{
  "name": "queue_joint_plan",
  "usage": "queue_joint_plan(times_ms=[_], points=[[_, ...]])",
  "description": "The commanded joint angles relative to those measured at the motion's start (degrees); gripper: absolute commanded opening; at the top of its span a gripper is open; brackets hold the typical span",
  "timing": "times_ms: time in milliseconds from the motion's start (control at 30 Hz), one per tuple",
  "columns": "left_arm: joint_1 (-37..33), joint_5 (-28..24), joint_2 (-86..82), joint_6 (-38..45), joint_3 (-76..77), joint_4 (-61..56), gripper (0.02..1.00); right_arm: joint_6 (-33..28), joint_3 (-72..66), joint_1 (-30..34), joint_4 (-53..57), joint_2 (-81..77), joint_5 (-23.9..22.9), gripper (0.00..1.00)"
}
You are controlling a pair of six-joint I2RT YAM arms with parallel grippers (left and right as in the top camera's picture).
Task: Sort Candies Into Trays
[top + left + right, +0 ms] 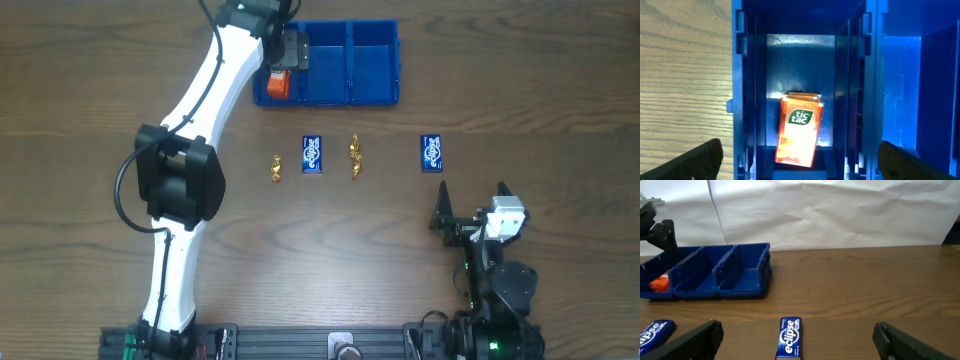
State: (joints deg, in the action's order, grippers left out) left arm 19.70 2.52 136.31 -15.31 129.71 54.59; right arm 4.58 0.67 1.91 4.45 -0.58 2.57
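At the 9 o'clock end of the blue tray [375,60], two orange candy boxes are seen lying flat, one on top of the other, on the compartment floor, slightly askew and touched by nothing else. Above them the left gripper [290,52] is held with its jaws released, spread wider than the compartment and grasping nothing.

A snag is judged possible if a finger is lowered or swung sideways: a wall could be caught and the tray dragged.

On the table [540,120], at 6 o'clock of the tray, a row is laid out: first gold candy [277,168], first blue pack [312,154], second gold candy [354,158], second blue pack [432,153]. The first pack is flanked closely by both gold candies, so a neighbour could be nudged during a pick, and the twisted wrappers may slip.

At 5 o'clock of the second pack the right gripper [472,198] is parked, jaws apart and unloaded.
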Motion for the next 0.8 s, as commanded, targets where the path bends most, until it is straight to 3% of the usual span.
queue_joint_plan(times_ms=[33,267,400,533,800], points=[[-1.53,-1.29,0.00,-1.03,-0.46,-1.29,0.998,0.70,-0.20,-0.28,0.28,0.35,-0.33,0.998],[-1.31,-2.16,-16.44,-1.62,-6.97,-6.47,1.000,0.68,-0.20,-0.28,0.26,0.35,-0.35,0.998],[-1.79,-1.81,-35.06,-0.83,-28.02,-19.96,1.000,0.70,-0.20,-0.28,0.26,0.35,-0.33,0.998],[-2.10,3.43,-55.82,2.86,-46.77,-23.63,1.000,0.68,-0.20,-0.28,0.26,0.35,-0.33,0.998],[-13.77,1.86,-92.35,12.79,-76.28,-28.48,0.974,0.68,-0.20,-0.28,0.26,0.35,-0.33,0.998]])
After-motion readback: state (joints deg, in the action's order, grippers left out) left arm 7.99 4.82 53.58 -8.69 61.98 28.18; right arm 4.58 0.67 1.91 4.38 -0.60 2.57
